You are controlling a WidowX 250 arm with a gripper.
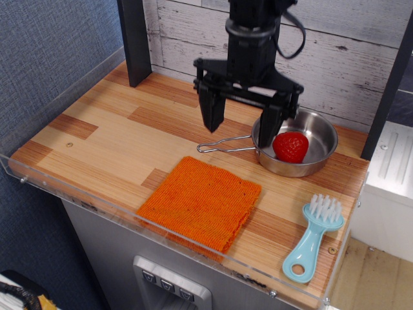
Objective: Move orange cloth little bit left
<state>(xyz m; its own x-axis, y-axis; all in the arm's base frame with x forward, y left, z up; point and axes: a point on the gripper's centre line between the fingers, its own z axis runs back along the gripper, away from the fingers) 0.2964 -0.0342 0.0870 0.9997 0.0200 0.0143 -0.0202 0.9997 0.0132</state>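
Observation:
The orange cloth (201,202) lies flat and folded on the wooden table near the front edge, its ribbed knit facing up. My black gripper (239,126) hangs above the table behind the cloth, over the steel pan's wire handle. Its two fingers are spread wide apart and hold nothing. It is well clear of the cloth and does not touch it.
A steel pan (316,134) with a red strawberry (290,146) stands right of the gripper. A light blue brush (312,237) lies at the front right. A clear plastic rim (77,194) runs along the table's front and left. A dark post (135,39) stands at the back left.

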